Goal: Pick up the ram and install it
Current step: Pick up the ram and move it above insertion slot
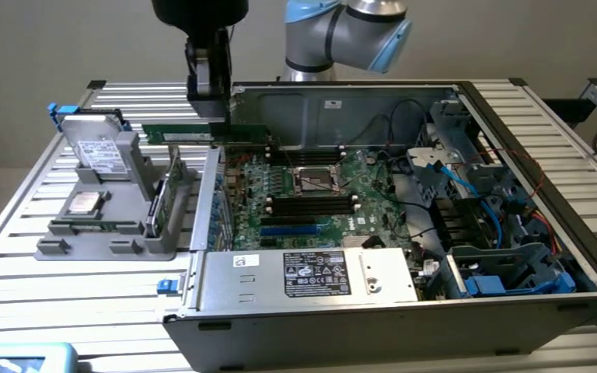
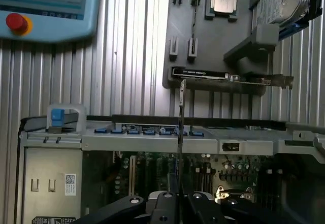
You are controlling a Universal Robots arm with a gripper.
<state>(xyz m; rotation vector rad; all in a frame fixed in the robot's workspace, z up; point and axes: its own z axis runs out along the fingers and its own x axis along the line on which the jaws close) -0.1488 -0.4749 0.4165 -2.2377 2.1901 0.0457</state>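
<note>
Gripper (image 1: pixel 211 116) at the upper left of the exterior view, clamped on the ram (image 1: pixel 179 134), a green stick held level over the upper left edge of the open computer case (image 1: pixel 309 315). In the wrist view, black fingers (image 2: pixel 165 203) pinch the ram (image 2: pixel 181 132), seen edge-on, above the motherboard (image 2: pixel 152 168).

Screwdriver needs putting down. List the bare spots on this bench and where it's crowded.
Bare slats lie nearer the camera than the grey tray, on the exterior view's left of the case. More lie past the case at the exterior view's right. Crowded: the tray, and the cabled case interior, with the ram above its wall.
</note>
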